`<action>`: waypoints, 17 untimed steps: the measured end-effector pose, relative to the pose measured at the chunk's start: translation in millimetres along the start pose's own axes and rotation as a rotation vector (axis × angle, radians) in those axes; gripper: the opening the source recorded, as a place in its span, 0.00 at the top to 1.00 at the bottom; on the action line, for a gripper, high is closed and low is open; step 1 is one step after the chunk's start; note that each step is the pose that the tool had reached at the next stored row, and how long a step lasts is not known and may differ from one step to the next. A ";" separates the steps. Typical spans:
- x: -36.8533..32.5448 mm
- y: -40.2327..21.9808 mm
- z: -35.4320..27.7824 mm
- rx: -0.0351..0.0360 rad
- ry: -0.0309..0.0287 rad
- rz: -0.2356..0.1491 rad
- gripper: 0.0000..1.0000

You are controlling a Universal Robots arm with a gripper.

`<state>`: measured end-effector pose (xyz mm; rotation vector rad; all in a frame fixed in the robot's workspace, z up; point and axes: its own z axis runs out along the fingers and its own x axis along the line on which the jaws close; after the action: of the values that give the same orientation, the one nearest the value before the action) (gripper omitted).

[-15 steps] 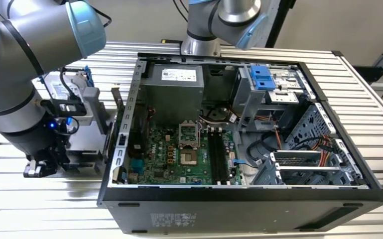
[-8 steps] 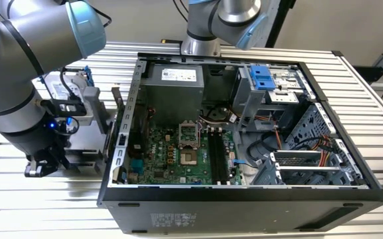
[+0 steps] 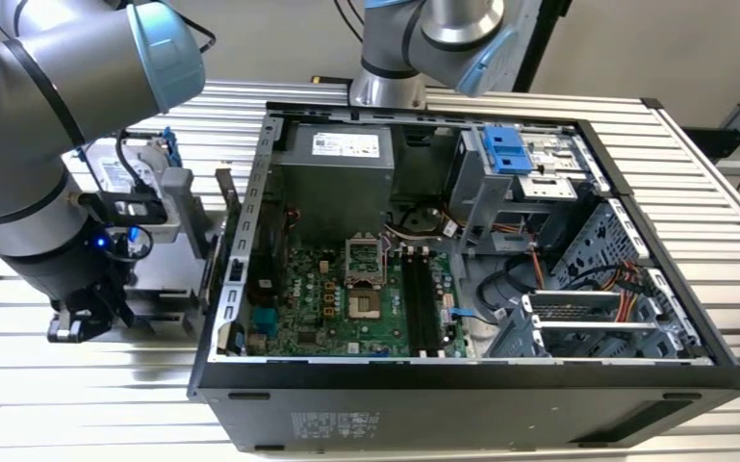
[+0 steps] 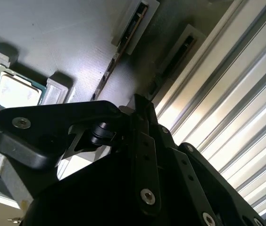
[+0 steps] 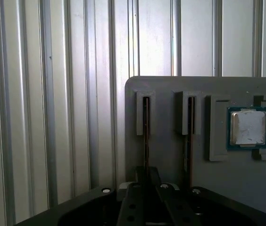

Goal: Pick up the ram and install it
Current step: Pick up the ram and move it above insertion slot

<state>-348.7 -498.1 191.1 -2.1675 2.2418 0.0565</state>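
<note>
Two ram sticks stand on edge in slots of a grey holder plate. In both wrist views I see them as thin dark lines: one ram farther from the processor chip, the other ram beside it. My gripper sits right over the end of the ram farther from the chip, in line with it. In the exterior view my gripper hangs low at the exterior view's left, outside the computer case. The long black ram slots lie on the green motherboard.
A square silver-topped processor chip rests in the same holder plate. The open black computer case stands mid-table on the ribbed metal tabletop. A silver drive in a blue frame stands behind my arm. A second arm's base is behind the case.
</note>
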 end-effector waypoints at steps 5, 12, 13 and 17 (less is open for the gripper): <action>0.0 0.0 -0.1 0.0002 -0.0002 0.000 1.00; -0.3 0.1 -6.4 0.0000 0.0000 0.000 1.00; -0.3 0.1 -7.4 0.0000 -0.0001 0.000 1.00; -0.5 0.1 -12.6 0.0002 -0.0001 0.000 1.00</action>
<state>-348.7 -498.1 203.7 -2.1673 2.2417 0.0565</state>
